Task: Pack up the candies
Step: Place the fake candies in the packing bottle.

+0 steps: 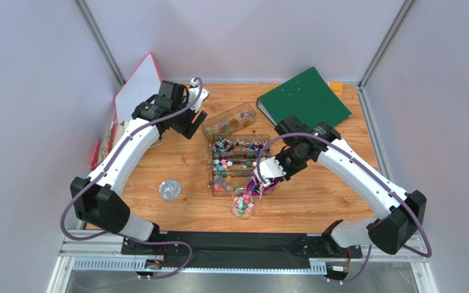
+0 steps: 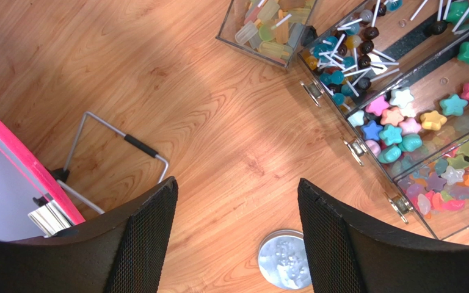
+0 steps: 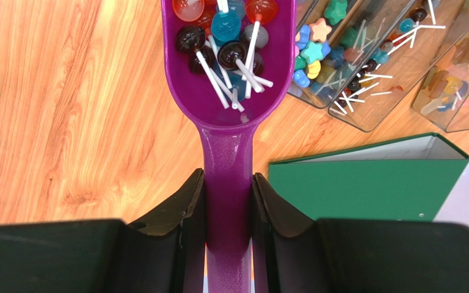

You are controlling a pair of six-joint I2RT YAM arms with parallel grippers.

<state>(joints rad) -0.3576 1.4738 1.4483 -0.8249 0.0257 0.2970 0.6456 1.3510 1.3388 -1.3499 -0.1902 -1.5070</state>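
**Candies [image 2: 396, 131]: positions & grips**

Star-shaped ones lay in clear tray [image 1: 212, 177] at ctr of top view; more filled small cup [image 1: 234, 198] just below it. R gripper [image 3: 228, 183] was clenched on purple scoop [image 3: 228, 146] handle, w/ lollipops [image 3: 226, 27] in its bowl, top ctr of wrist view. L gripper [image 2: 237, 189] hung released, upper left of top view, above table [image 2: 157, 73].

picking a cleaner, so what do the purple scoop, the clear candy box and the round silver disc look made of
Purple scoop: glossy moulded plastic, faintly speckled, with soft highlights along the handle.
Clear candy box: transparent rigid plastic, likely acrylic; the candies show through its walls.
Round silver disc: shiny and dimpled, metal or foil-backed plastic; cannot tell which.
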